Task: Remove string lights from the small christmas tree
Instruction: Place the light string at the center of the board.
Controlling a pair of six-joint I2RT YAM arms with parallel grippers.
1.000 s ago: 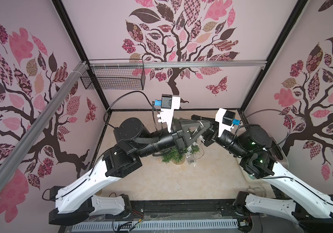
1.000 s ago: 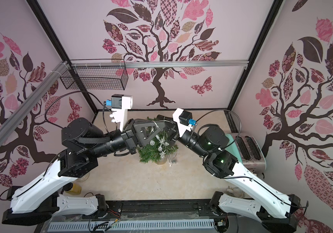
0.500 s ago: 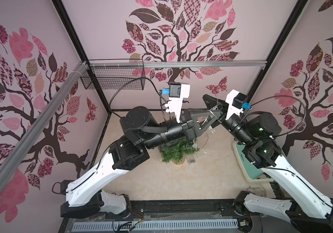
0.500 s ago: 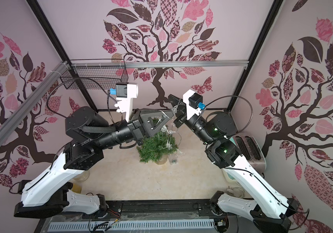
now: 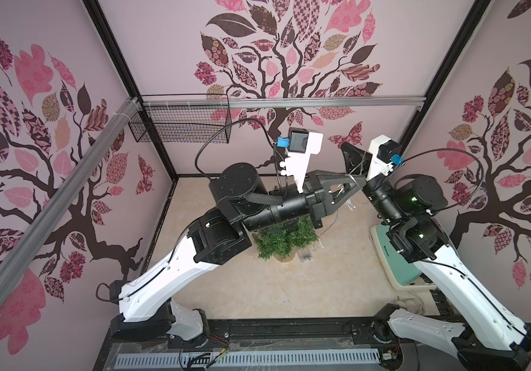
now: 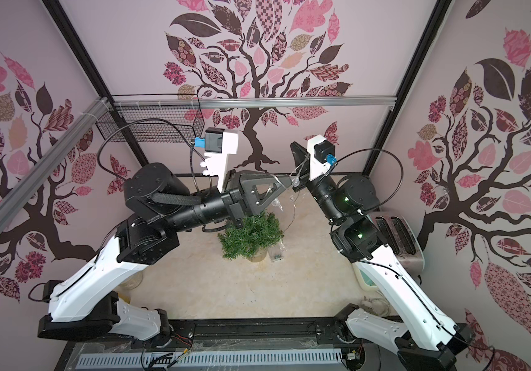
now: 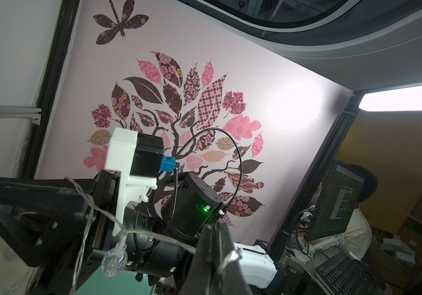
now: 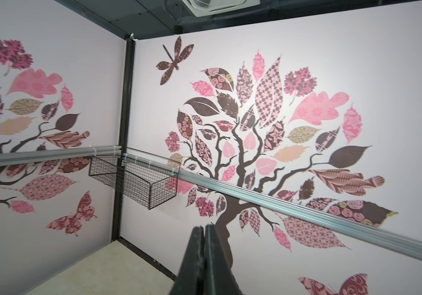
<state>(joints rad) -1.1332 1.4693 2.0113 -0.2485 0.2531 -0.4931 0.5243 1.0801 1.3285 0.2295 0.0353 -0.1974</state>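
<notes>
The small christmas tree [image 5: 285, 239] [image 6: 251, 236] stands upright on the table under my left arm. The string lights [image 5: 331, 221] [image 6: 293, 205] rise as a thin wire from the tree to both raised grippers. Their clear battery box [image 5: 305, 256] [image 6: 277, 253] lies beside the tree's base. My left gripper [image 5: 358, 181] [image 6: 289, 180] [image 7: 215, 226] is shut on the wire, and a round bulb [image 7: 114, 263] hangs just past it. Slightly lower, my right gripper [image 5: 345, 147] [image 6: 293, 145] [image 8: 204, 226] is shut. The wire loops across its fingers; a pinch between the jaws does not show.
A black wire basket [image 5: 180, 123] [image 8: 138, 178] hangs from the aluminium rail [image 5: 322, 102] at the back left. A toaster [image 6: 397, 236] and a green-and-white appliance [image 5: 395, 257] sit at the table's right edge beneath my right arm.
Both arms have lifted up and toward the back wall, pulling the wire up off the tree. The tree now shows more below the left arm.
</notes>
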